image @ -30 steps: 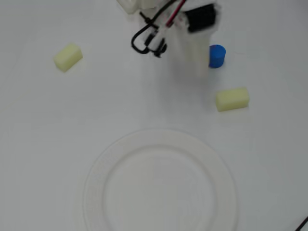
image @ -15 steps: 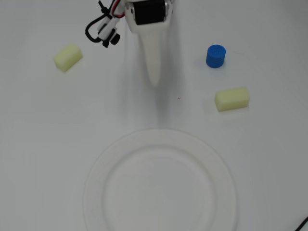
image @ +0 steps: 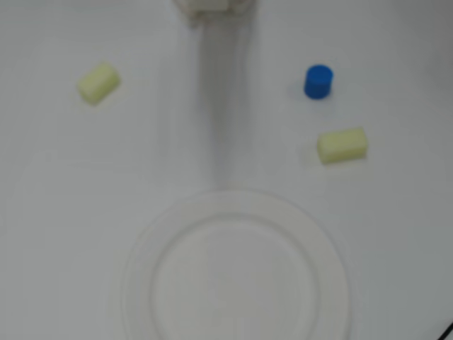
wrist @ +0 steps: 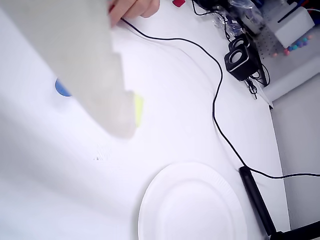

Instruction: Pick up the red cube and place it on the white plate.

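Note:
The red cube is absent from the overhead view. In the wrist view a small deep-red piece point(wrist: 178, 2), likely the red cube, is cut off by the top edge beside a person's fingers point(wrist: 134, 7). The white plate point(image: 141, 241) lies at the bottom centre of the table and also shows low in the wrist view point(wrist: 150, 210); nothing rests on it. One blurred pale finger point(wrist: 85, 65) of my gripper fills the wrist view's upper left, high above the table. Its other finger is hidden. Only a scrap of the arm point(image: 211, 6) shows at the overhead view's top edge.
Two pale yellow blocks point(image: 98, 83) point(image: 342, 144) and a blue cylinder point(image: 318, 81) lie beyond the plate. In the wrist view a black cable point(wrist: 216, 100) crosses the table, small speakers point(wrist: 240, 57) stand at the far edge, and a black bar point(wrist: 256, 200) lies right of the plate.
The arm swung from beside the blue cylinder to the left, then pulled back toward the top edge, leaving the overhead view almost entirely. Blocks, cylinder and plate stayed put.

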### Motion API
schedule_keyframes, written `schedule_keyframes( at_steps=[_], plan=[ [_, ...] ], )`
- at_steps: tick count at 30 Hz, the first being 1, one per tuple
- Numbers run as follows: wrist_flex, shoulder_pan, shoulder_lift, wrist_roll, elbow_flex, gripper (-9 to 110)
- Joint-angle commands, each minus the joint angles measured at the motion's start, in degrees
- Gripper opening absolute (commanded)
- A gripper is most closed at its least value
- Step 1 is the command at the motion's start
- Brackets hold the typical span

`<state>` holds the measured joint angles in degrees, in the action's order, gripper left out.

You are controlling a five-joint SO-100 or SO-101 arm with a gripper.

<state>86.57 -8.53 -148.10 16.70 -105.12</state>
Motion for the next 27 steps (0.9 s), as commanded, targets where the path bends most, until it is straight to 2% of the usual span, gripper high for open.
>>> schedule_keyframes(
  at_steps=[1,6,10,17,23,27],
  plan=[
    [2.02,0.88,-6.77,-1.32,-2.02,33],
    [5.45,-0.18,-17.05,-0.35,-4.66,33],
    [5.89,-6.33,-17.31,2.81,-4.57,33],
    [5.62,-5.54,-18.72,2.46,-11.60,33],
    [1.14,-19.07,-14.68,8.44,-9.23,33],
    [-1.05,-20.65,-13.80,8.09,-11.51,33]
  ],
)
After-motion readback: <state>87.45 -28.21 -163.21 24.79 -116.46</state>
